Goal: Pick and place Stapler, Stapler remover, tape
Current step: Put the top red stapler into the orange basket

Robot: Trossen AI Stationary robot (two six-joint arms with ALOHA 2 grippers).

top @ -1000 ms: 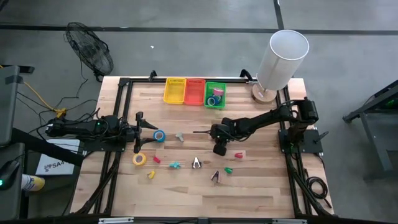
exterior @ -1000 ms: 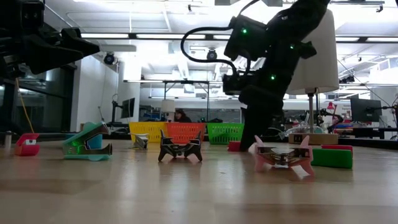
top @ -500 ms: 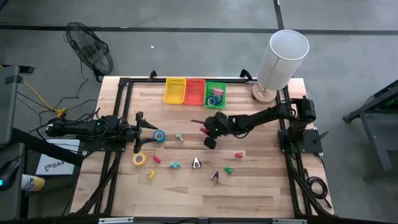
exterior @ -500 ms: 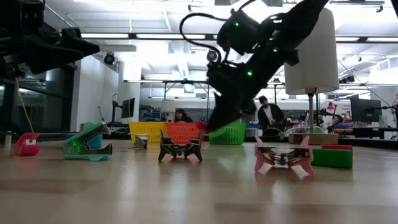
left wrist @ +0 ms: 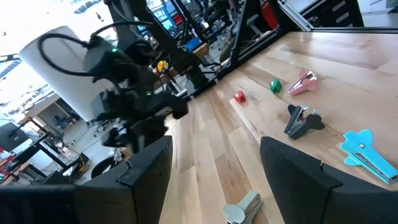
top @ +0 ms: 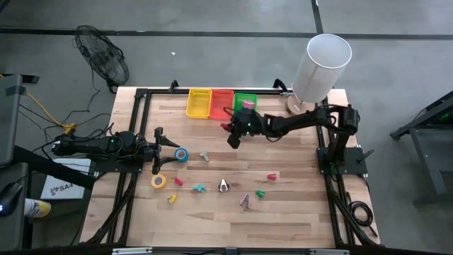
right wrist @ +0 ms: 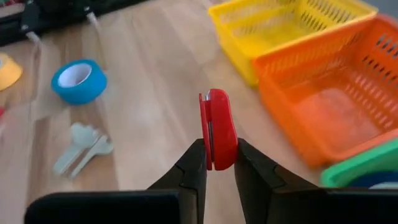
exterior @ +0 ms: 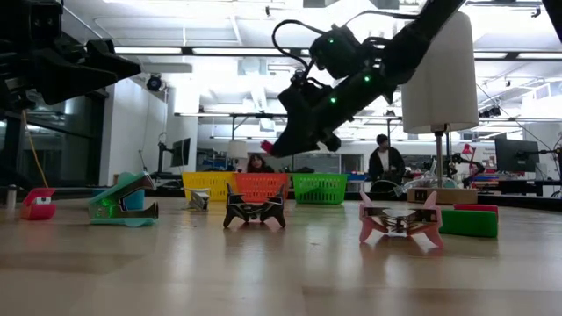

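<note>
While its lower half hides between the fingers, a small red stapler (right wrist: 217,127) sits clamped in the right gripper (right wrist: 219,163), upper centre of the high view beside the orange basket (right wrist: 329,93). Left gripper (top: 158,149), mid-left, stands open near blue tape (top: 181,154).

Red stapler (right wrist: 217,127), blue tape (right wrist: 78,80), yellow basket (right wrist: 283,28), orange basket (right wrist: 329,93).

Three baskets (top: 221,103) are sitting in a row at table's (top: 297,219) far edge. Right gripper (top: 231,128) w/ small stapler (right wrist: 217,127) is hanging just in front of the baskets; tape roll (top: 181,154) & left gripper (top: 164,149) are lying further left of the baskets, nearer the front
</note>
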